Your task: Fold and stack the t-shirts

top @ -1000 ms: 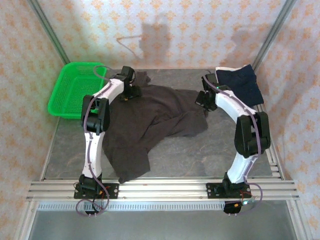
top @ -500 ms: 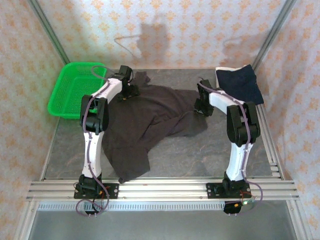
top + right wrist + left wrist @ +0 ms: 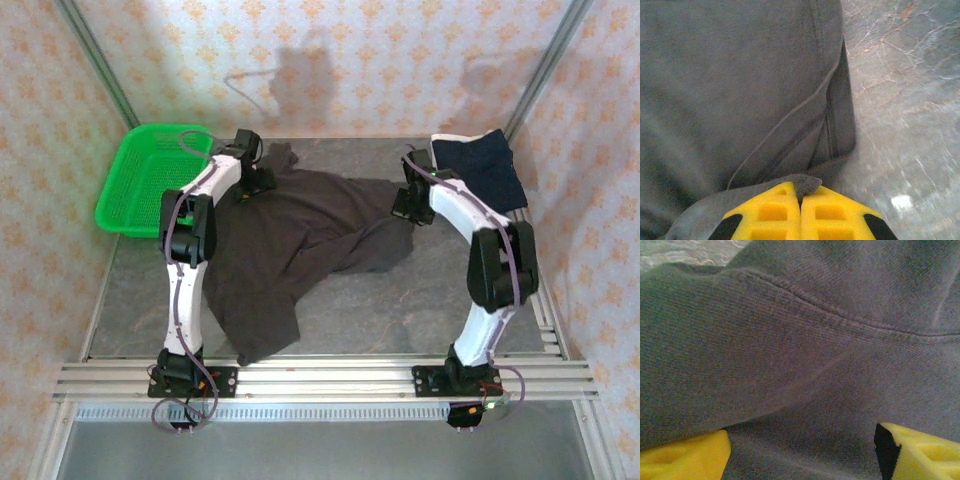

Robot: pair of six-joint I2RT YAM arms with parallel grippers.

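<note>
The navy shirt (image 3: 487,168) lies folded at the table's (image 3: 400,310) far right corner over a white edge (image 3: 446,140), seemingly done. The dark shirt (image 3: 300,240) sprawls mid-table, unfolded. The right claw (image 3: 801,195) pinches its right edge; the left claw (image 3: 802,440) gapes wide over its collar end.

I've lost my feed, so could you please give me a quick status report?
Left gripper open over dark shirt. Right gripper shut on its edge. Shirt unfolded. Navy shirt apart, far right.
</note>
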